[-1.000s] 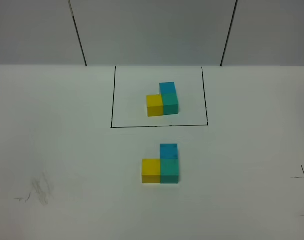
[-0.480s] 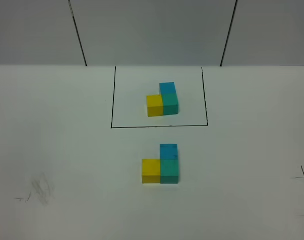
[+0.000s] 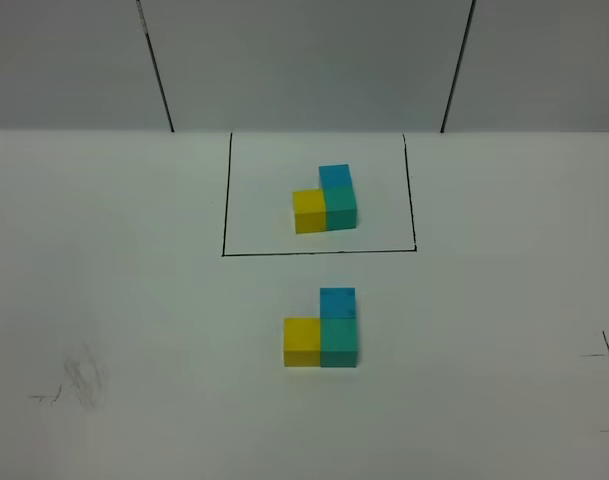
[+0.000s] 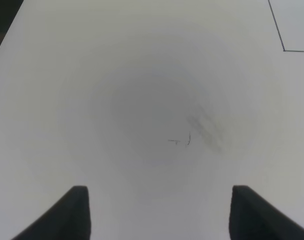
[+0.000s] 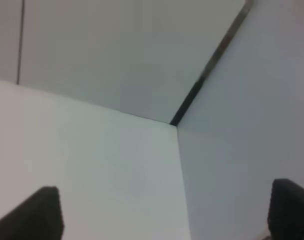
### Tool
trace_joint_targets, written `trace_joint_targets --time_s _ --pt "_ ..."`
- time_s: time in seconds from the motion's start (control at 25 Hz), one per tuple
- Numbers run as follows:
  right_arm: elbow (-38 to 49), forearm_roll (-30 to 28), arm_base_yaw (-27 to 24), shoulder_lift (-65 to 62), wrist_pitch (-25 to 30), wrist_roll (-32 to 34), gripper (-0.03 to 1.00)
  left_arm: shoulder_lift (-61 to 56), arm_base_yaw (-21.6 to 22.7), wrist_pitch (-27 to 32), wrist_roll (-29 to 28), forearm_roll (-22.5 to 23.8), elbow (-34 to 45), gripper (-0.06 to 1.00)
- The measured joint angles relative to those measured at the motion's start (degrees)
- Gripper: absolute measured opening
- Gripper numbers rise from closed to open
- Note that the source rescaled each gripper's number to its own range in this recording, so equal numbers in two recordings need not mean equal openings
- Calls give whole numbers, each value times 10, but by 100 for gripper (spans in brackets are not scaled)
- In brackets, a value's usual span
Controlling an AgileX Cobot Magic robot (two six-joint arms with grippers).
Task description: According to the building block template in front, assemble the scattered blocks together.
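The building block template (image 3: 325,203) sits inside a thin black drawn rectangle (image 3: 224,200) toward the far edge of the white table (image 3: 134,300), about midway between its left and right edges. It is an L of three joined cubes: yellow at the left, teal-green beside it, sky-blue behind the teal-green one.

The scattered blocks (image 3: 322,332) lie nearer the front edge, just outside the rectangle's near line and apart from it. They are pressed together in the same L: the yellow cube (image 3: 302,340) at the left touches the teal-green cube (image 3: 340,342), and the sky-blue cube (image 3: 337,302) touches the teal-green one on its far side.

The left gripper (image 4: 159,212) hangs over bare table near a grey smudge (image 4: 206,132) and small pen marks (image 4: 181,141), fingers spread and holding nothing. The right gripper (image 5: 164,215) faces a far corner of the table where two wall panels meet, fingers wide apart and unloaded.
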Motion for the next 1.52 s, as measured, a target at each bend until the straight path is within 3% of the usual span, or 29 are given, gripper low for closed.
trace_joint_targets --time_s 0.24,0.56,0.76,1.16,1.52 --pt "109 44 51 -139 -22 0 80 0 0 0 0 0 0 36" --pt "258 148 56 -280 -64 1 80 0 0 0 0 0 0 36" --pt "311 163 56 -282 -56 65 80 0 0 0 0 0 0 36" --pt "391 172 56 -282 -35 99 80 0 0 0 0 0 0 36" --pt "401 140 56 -282 -24 105 80 0 0 0 0 0 0 36"
